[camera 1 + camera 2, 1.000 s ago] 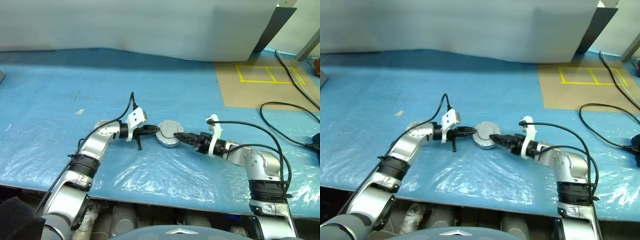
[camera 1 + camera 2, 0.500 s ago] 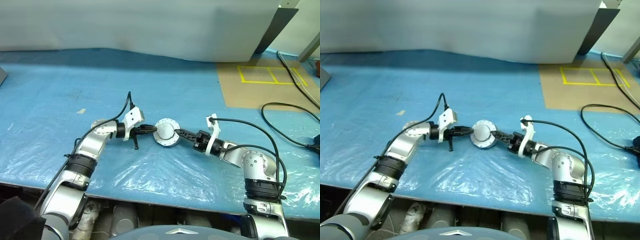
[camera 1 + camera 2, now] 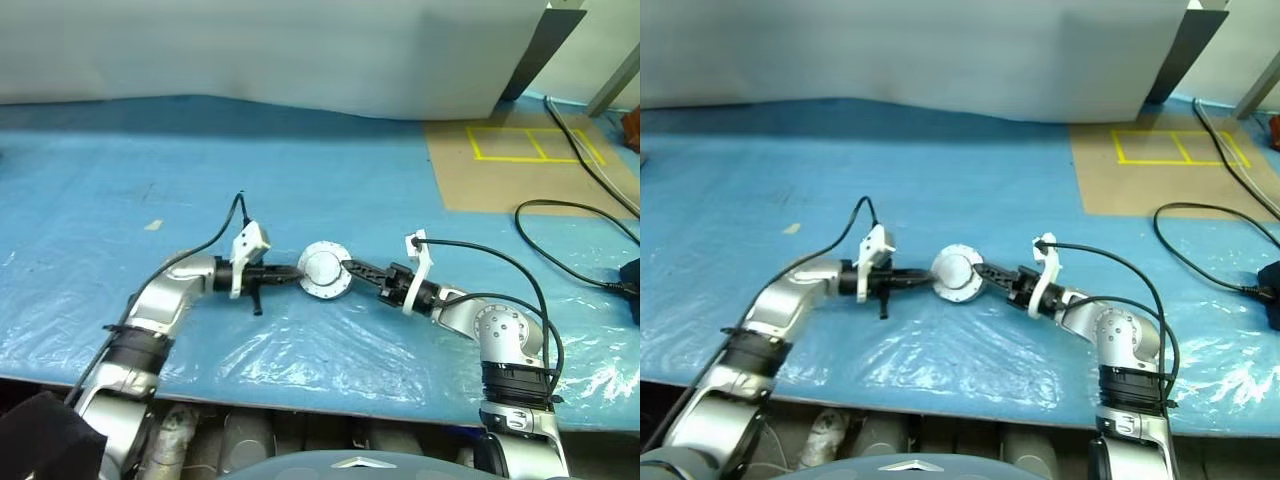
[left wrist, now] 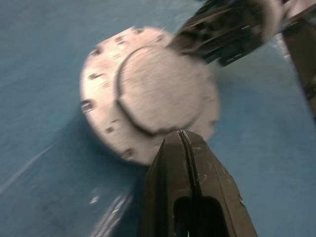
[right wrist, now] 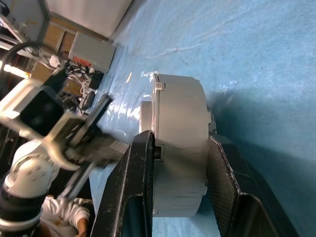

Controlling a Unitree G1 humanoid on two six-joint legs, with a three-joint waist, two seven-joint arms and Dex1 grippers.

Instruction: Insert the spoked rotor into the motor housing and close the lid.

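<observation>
1. Two end effectors are meeting at centre frame: right end effector (image 5: 173, 163) is clamping the motor housing (image 3: 324, 271), lid (image 4: 158, 89) closed on top.
2. Left end effector (image 4: 183, 136), fingers pressed together & holding nothing, is touching the lid's edge.
3. Risk: housing may be slipping in the right fingers if pushed sideways.

The motor housing (image 3: 324, 272) is a round, silvery, drum-shaped casing held above the blue sheet, between the two arms. Its lid (image 4: 159, 89) is closed down on top: a plain grey disc with a raised centre and small dark marks around the rim.
</observation>
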